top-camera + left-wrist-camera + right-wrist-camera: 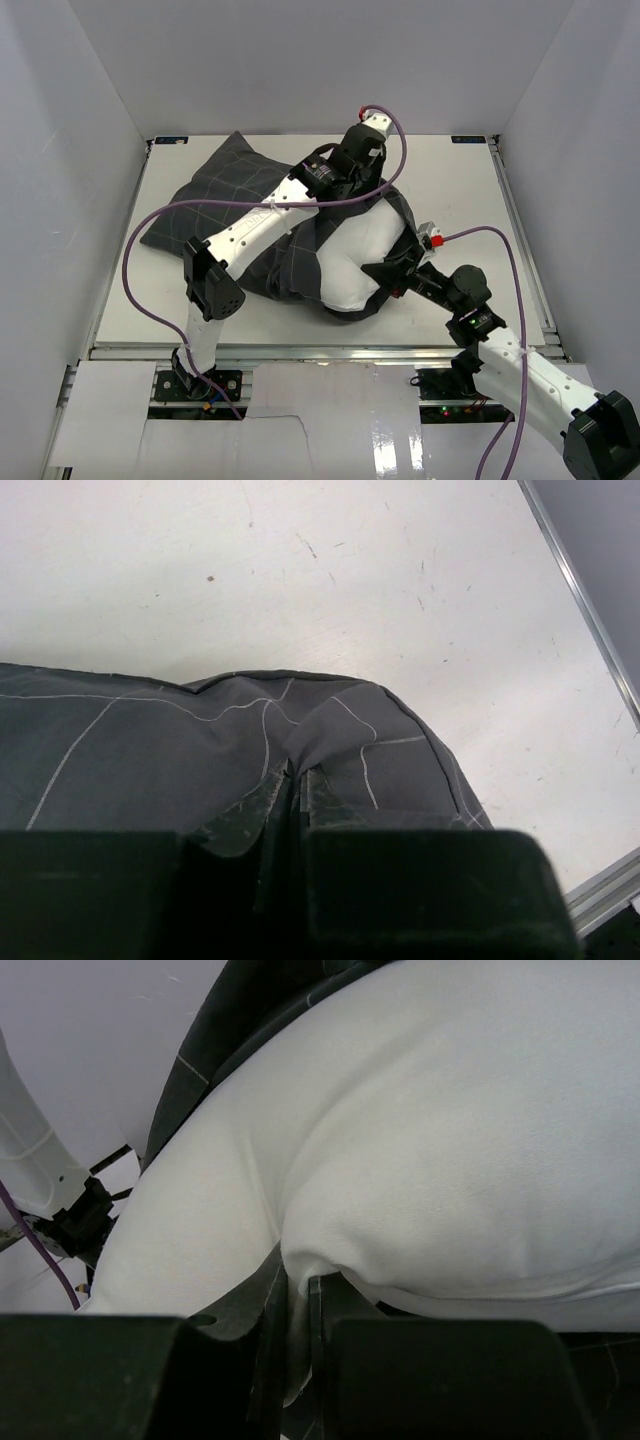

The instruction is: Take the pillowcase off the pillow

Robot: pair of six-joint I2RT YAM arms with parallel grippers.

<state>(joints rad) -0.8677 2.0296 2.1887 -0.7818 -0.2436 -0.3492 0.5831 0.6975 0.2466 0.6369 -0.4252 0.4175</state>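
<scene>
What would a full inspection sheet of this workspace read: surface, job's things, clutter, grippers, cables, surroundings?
Surface: white tabletop, lightly scuffed and speckled.
Job's things: dark charcoal grid-lined fabric pillowcase covers the left part of the plump white fabric pillow, whose right end is bare.
Clutter: nothing seen.
Grippers: left gripper pinches a fold of the pillowcase; right gripper pinches the pillow's white fabric.
Cables: left arm's purple cable loops across the pillowcase; right arm's purple cable arcs over the tabletop's right side.
Surroundings: plain white walls on three sides.
</scene>
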